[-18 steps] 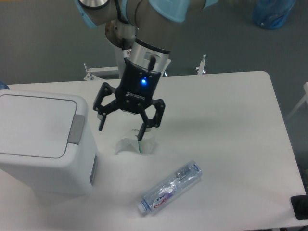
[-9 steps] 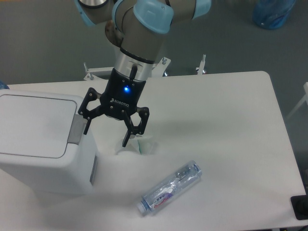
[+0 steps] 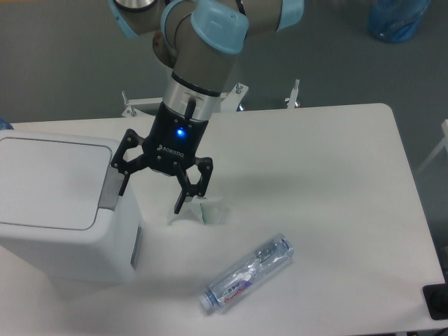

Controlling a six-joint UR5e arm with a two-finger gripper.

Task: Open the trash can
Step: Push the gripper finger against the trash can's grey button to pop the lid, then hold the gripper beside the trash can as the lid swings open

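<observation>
The trash can (image 3: 59, 210) is a large white boxy bin at the left of the table, its flat lid down and a grey push tab (image 3: 108, 189) on its right edge. My gripper (image 3: 151, 197) hangs open just right of the bin, pointing down. Its left finger (image 3: 122, 180) is over the grey tab; whether it touches cannot be told. The right finger (image 3: 183, 199) hangs over the table. Nothing is between the fingers.
A crumpled white paper scrap (image 3: 199, 210) with a green mark lies under the gripper's right finger. A clear plastic bottle (image 3: 246, 273) lies on its side nearer the front. A dark object (image 3: 437, 301) sits at the table's right front corner.
The gripper has moved left from above the paper scrap toward the trash can's right edge. Its last half-second shift is small. It stayed open.
</observation>
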